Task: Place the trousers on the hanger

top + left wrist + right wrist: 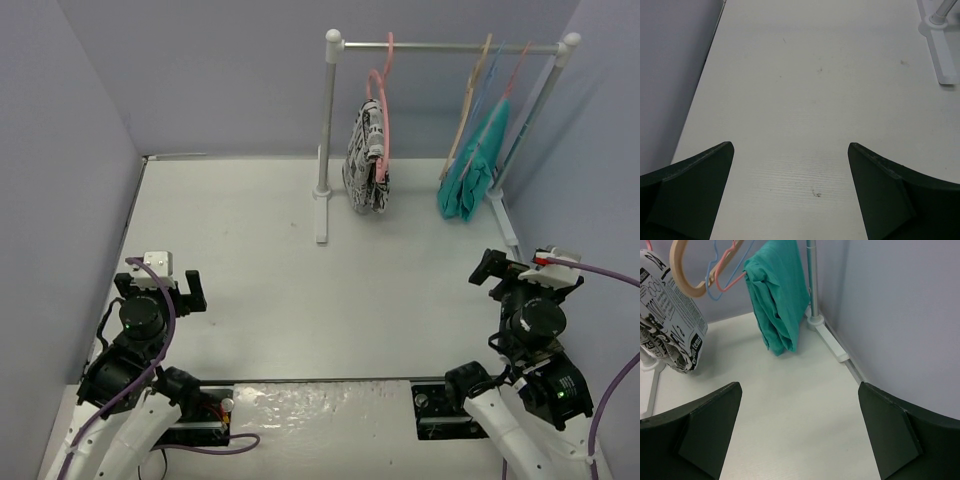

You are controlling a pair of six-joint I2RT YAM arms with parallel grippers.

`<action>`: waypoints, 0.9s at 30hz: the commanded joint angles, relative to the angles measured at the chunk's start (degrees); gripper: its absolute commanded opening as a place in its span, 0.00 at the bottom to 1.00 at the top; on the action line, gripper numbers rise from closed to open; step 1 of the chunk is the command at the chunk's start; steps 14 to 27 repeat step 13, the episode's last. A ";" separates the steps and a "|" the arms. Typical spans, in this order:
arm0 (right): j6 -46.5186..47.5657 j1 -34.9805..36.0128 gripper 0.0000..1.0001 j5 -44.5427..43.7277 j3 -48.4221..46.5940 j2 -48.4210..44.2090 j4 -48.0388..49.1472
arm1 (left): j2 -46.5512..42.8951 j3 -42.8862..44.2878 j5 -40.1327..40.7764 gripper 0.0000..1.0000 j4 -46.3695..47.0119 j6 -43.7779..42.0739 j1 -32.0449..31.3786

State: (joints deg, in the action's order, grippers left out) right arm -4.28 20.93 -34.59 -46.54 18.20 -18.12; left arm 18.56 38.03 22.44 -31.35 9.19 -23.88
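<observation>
The newspaper-print trousers (366, 160) hang folded over the pink hanger (381, 100), whose hook sits on the rack's rod at the far centre. Their lower end also shows at the left edge of the right wrist view (670, 335). My left gripper (160, 283) is open and empty well above the table at the near left; its wrist view (790, 145) shows only bare table between the fingers. My right gripper (522, 270) is open and empty at the near right, also with bare table between its fingers (800, 385). Both are far from the trousers.
The white rack (324, 120) stands at the back, its foot in the left wrist view (940, 50). A teal garment (472, 170) hangs at its right end, with a tan hanger (687, 270) and a blue wire hanger (715, 270). Grey walls close three sides.
</observation>
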 commanded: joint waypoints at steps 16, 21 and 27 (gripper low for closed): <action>-1.26 -0.19 1.00 3.18 -2.22 3.86 3.97 | 2.00 -0.41 -0.18 0.97 5.16 -0.22 0.32; -1.26 -0.19 1.00 3.18 -2.22 3.86 3.97 | 2.00 -0.41 -0.18 0.97 5.16 -0.22 0.32; -1.26 -0.19 1.00 3.18 -2.22 3.86 3.97 | 2.00 -0.41 -0.18 0.97 5.16 -0.22 0.32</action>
